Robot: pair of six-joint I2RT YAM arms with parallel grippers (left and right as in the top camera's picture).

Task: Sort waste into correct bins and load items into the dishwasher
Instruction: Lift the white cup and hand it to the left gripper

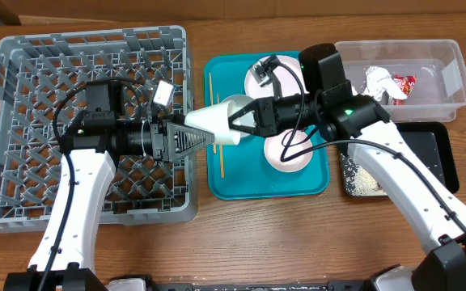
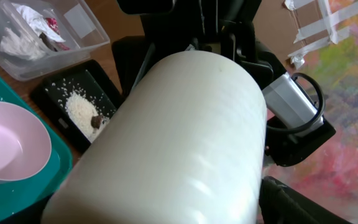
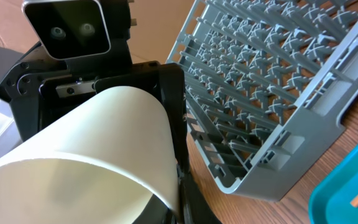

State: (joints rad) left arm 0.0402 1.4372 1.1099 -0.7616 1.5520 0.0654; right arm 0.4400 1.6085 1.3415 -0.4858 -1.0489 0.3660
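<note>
A small white cup (image 1: 221, 120) hangs on its side between my two grippers, above the gap between the grey dish rack (image 1: 23, 105) and the teal tray (image 1: 225, 182). My left gripper (image 1: 205, 132) is open around the cup's narrow base. The cup (image 2: 179, 143) fills the left wrist view. My right gripper (image 1: 239, 121) pinches the cup's rim (image 3: 92, 143), and the rack (image 3: 266, 93) lies beyond it. A white bowl (image 1: 285, 153) and pale chopsticks (image 1: 219, 162) lie on the teal tray. Another white dish (image 1: 269, 77) at the tray's back is partly hidden by the right arm.
A clear tub (image 1: 451, 73) at the back right holds a red-and-white wrapper (image 1: 401, 85) and crumpled paper (image 1: 377, 79). The black tray (image 1: 439, 153) in front of it holds rice (image 1: 361, 178). The left wrist view shows that rice (image 2: 79, 109) with a brown lump (image 2: 96, 121).
</note>
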